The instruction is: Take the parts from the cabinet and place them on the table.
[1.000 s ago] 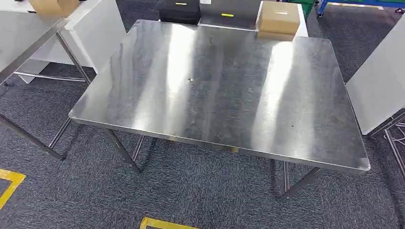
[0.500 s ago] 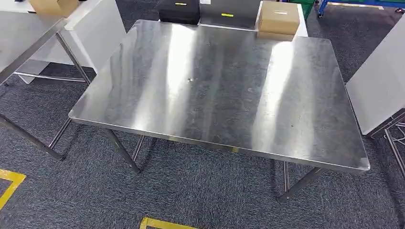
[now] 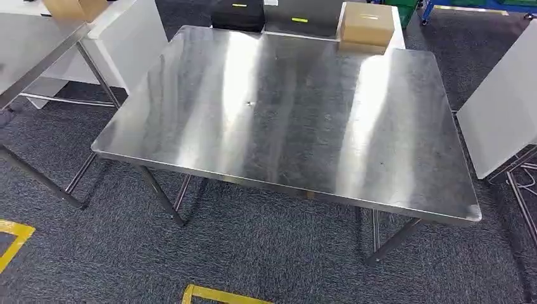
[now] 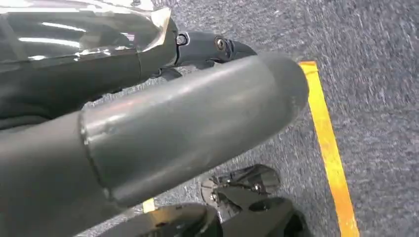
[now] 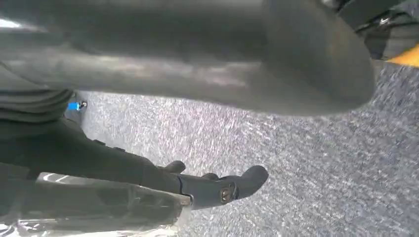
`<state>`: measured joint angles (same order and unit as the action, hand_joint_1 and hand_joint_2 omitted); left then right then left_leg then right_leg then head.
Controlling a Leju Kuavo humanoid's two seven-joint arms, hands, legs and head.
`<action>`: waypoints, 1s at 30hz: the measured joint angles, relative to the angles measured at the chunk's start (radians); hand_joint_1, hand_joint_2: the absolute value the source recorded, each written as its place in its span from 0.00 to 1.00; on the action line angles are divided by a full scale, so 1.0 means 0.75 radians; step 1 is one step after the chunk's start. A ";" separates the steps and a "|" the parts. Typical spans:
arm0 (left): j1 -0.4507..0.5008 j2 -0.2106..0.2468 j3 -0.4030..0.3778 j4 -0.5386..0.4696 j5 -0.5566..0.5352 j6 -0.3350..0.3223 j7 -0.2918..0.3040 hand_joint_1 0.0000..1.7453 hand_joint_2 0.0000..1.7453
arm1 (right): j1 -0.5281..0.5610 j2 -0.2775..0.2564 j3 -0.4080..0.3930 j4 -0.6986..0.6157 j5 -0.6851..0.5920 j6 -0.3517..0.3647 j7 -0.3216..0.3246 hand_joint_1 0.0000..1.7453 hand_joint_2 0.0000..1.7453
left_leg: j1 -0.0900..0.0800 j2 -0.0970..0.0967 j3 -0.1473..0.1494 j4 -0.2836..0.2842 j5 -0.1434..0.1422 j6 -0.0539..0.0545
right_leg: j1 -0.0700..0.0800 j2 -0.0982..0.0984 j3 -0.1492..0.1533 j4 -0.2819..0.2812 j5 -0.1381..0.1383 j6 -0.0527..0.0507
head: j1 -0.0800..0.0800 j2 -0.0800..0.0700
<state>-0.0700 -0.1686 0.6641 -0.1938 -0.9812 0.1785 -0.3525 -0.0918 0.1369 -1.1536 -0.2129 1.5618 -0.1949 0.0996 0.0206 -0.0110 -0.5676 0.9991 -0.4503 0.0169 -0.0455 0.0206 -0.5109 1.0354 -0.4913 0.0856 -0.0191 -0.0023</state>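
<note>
Overhead, bare steel table [image 3: 291, 120]; wrist views: both hands [image 4: 148, 128] [image 5: 197, 59] are open and empty.

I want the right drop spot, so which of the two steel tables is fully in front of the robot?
The big steel table filling the middle of the head view. The other table is cut off at the far left, with a cardboard box behind it.

**Surfaces and finishes**

Table [image 3: 291, 120]: brushed metal top, glossy, streaked with bright reflections; metal tube legs. Floor [image 3: 253, 253]: dark grey carpet, rough and matt, marked with smooth yellow tape [image 3: 12, 237]. Far edge: a matt brown cardboard box [image 3: 365, 25]. Left hand [image 4: 163, 128]: smooth grey plastic, dull sheen; clear glossy film covers part [image 4: 89, 24] of it. Right hand [image 5: 197, 59]: the same, with a crinkled shiny wrapping.
</note>
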 joint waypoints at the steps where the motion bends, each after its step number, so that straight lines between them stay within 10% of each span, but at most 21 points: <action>1: -0.002 0.001 -0.001 -0.001 -0.005 -0.001 -0.001 0.00 0.00 | 0.001 0.002 0.004 0.001 0.001 0.000 0.009 0.00 0.00 | -0.005 -0.005 -0.001 0.021 -0.003 -0.005 | -0.005 -0.002 -0.021 -0.020 -0.025 -0.014 | -0.003 0.000; 4: -0.005 0.001 -0.009 0.000 -0.008 -0.002 -0.002 0.00 0.00 | 0.000 0.005 0.013 0.001 0.001 0.001 0.039 0.00 0.00 | 0.017 -0.011 -0.018 0.040 -0.009 -0.022 | -0.015 -0.012 -0.036 -0.004 -0.021 -0.053 | -0.014 0.000; 7: -0.008 0.001 -0.013 0.000 -0.017 -0.010 -0.001 0.00 0.00 | 0.001 0.007 0.036 0.001 0.001 -0.001 0.086 0.00 0.00 | 0.014 0.003 -0.093 0.249 -0.218 -0.023 | 0.004 -0.021 -0.066 -0.004 0.006 -0.096 | -0.018 0.000; 9: -0.010 -0.002 -0.013 0.000 -0.019 -0.011 0.002 0.00 0.00 | 0.005 0.008 0.068 0.001 0.001 -0.014 0.115 0.00 0.00 | 0.014 0.004 -0.130 0.404 -0.290 -0.020 | 0.020 -0.029 -0.088 -0.002 0.027 -0.107 | -0.016 0.000; 10: -0.010 -0.002 -0.013 0.000 -0.021 -0.011 0.003 0.00 0.00 | 0.007 0.008 0.082 0.002 0.001 -0.015 0.123 0.00 1.00 | 0.014 0.004 -0.114 0.408 -0.272 -0.014 | 0.025 -0.029 -0.100 0.000 0.038 -0.106 | -0.018 0.000; 14: -0.018 -0.005 -0.014 -0.001 -0.030 -0.013 0.002 0.00 0.00 | 0.009 0.012 0.137 0.002 0.001 -0.027 0.155 0.00 1.00 | -0.002 0.005 0.145 0.040 -0.159 0.033 | 0.037 -0.029 -0.127 -0.002 0.066 -0.099 | -0.016 0.000; 19: -0.022 -0.010 -0.019 -0.001 -0.031 -0.013 -0.007 0.00 0.00 | 0.009 0.014 0.182 0.002 -0.003 -0.041 0.173 0.00 1.00 | -0.021 0.012 0.130 -0.007 -0.124 0.050 | 0.039 -0.035 -0.142 -0.013 0.103 -0.050 | -0.017 0.000; 20: -0.022 -0.013 -0.019 -0.001 -0.031 -0.013 -0.010 0.00 0.00 | 0.009 0.011 0.183 0.002 -0.008 -0.048 0.172 0.00 1.00 | -0.022 0.017 0.124 -0.013 -0.110 0.048 | 0.034 -0.034 -0.154 0.004 0.088 -0.051 | -0.012 0.000; 21: -0.023 -0.012 -0.019 -0.001 -0.030 -0.013 -0.011 0.00 0.00 | 0.009 0.011 0.183 0.002 -0.010 -0.055 0.171 0.00 1.00 | -0.036 0.012 0.118 -0.009 -0.137 0.020 | 0.040 -0.034 -0.154 -0.022 0.027 -0.083 | -0.008 0.000; 22: -0.020 -0.016 -0.020 -0.001 -0.030 -0.014 -0.013 0.00 0.00 | 0.010 0.009 0.184 0.002 -0.019 -0.059 0.166 0.00 1.00 | -0.040 0.014 0.119 -0.010 -0.130 0.026 | 0.044 -0.032 -0.150 -0.016 0.007 -0.106 | -0.004 0.000; 27: -0.020 -0.021 -0.019 -0.001 -0.030 -0.015 -0.013 0.00 0.00 | 0.015 0.006 0.182 0.002 -0.051 -0.079 0.156 0.00 1.00 | -0.051 0.016 0.112 -0.007 -0.106 0.050 | 0.035 -0.030 -0.135 -0.054 0.145 -0.038 | -0.014 0.000; 30: -0.020 -0.021 -0.019 -0.001 -0.034 -0.023 -0.013 0.00 0.00 | 0.015 0.005 0.181 0.002 -0.053 -0.079 0.161 0.00 1.00 | -0.051 0.016 0.106 -0.006 -0.102 0.051 | 0.035 -0.030 -0.137 -0.057 0.150 -0.053 | -0.015 0.000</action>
<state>-0.0849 -0.1846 0.6497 -0.1942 -1.0063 0.1614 -0.3620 -0.0802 0.1408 -1.0178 -0.2117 1.5217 -0.2544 0.2201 -0.0178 0.0006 -0.4885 0.9947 -0.5268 0.0552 -0.0192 -0.0020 -0.6139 0.9929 -0.3785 0.0455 -0.0305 -0.0023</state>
